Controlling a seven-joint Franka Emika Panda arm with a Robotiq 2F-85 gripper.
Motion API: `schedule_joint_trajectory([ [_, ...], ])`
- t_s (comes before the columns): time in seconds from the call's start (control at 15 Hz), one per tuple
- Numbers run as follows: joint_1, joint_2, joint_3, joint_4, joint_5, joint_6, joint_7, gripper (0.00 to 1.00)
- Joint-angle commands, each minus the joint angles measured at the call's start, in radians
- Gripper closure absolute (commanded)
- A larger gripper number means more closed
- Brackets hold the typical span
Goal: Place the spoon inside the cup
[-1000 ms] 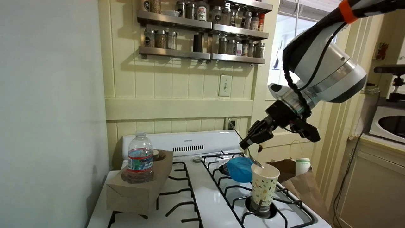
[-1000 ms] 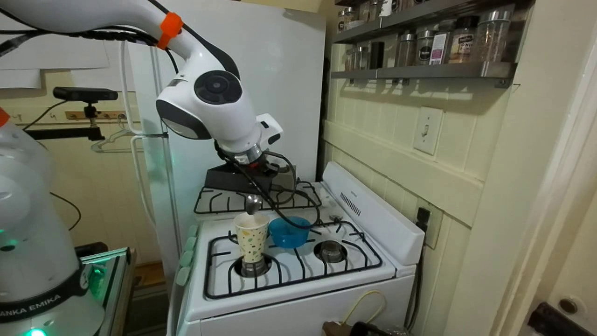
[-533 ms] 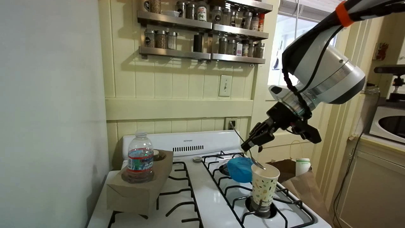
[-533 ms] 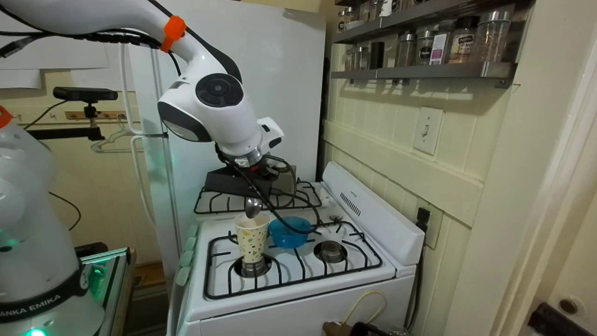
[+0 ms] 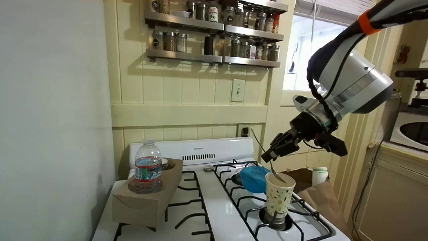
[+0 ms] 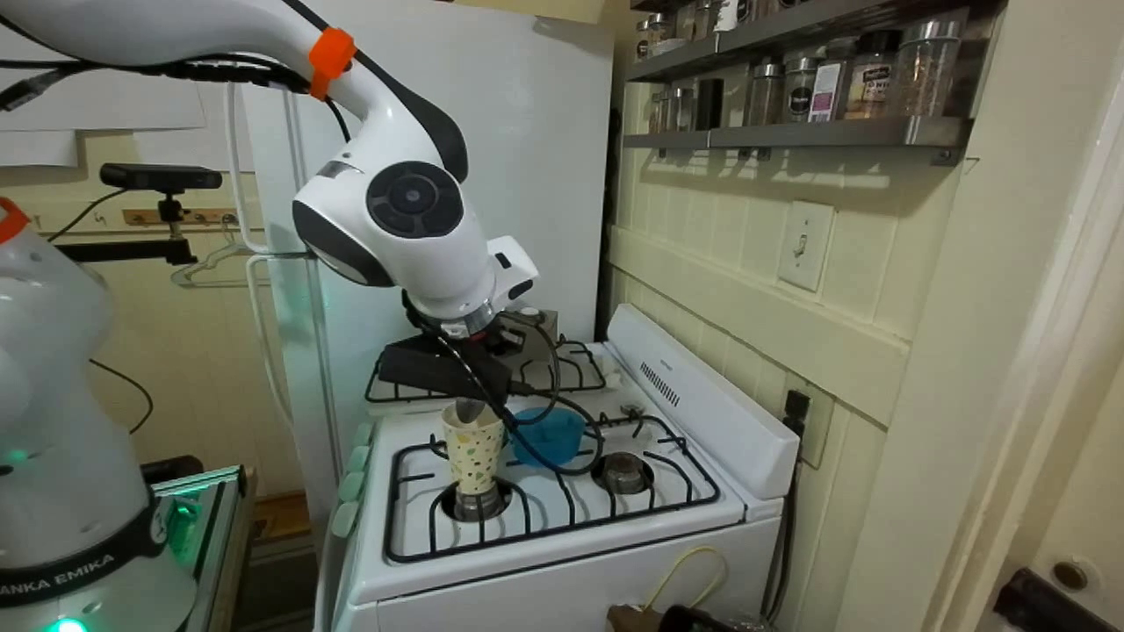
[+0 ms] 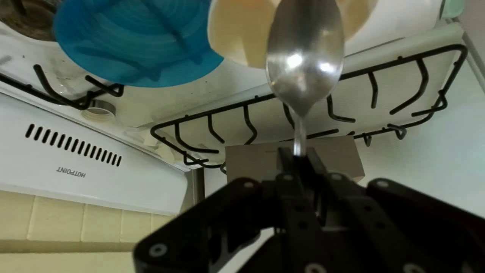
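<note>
White stove top (image 5: 222,207) is occupied nearest by the cup (image 5: 280,201), upright on a burner (image 5: 277,224), and by a brown box (image 5: 135,211) on which a bottle (image 5: 148,170) is carried. The spoon (image 7: 305,64) is held aslant, its handle clamped in the pincer (image 7: 298,152), its tip pointed down at the cup's mouth; whether the rim is passed cannot be told. Just beyond the cup, a blue bowl (image 5: 254,179) is set. Farther back, a yellow wall (image 5: 187,115) beside a window (image 5: 302,36) is hung with shelves (image 5: 185,56) of jars (image 5: 170,42).
</note>
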Motion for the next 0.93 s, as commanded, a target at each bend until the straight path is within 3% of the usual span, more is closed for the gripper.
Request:
schedule_joint_trajectory([
  [0.0, -0.025, 0.044, 0.015, 0.002, 0.053, -0.054, -0.118, 0.97],
  [0.87, -0.075, 0.154, 0.063, 0.002, 0.082, 0.028, -0.313, 0.97],
])
